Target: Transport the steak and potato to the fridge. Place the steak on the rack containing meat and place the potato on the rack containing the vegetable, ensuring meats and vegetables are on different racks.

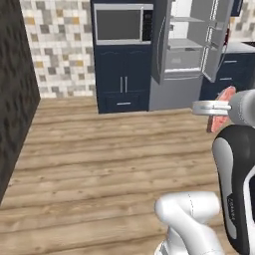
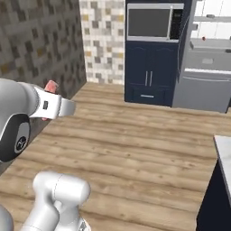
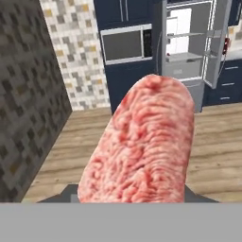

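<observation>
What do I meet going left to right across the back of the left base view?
Dark wall → tiled wall → microwave over navy cabinet doors → open fridge → steak in the gripper.

Bare plank floor [image 1: 99, 149] runs to the dark cabinets [image 1: 122, 79] and the open fridge [image 1: 187, 55] — both stand on it.
</observation>
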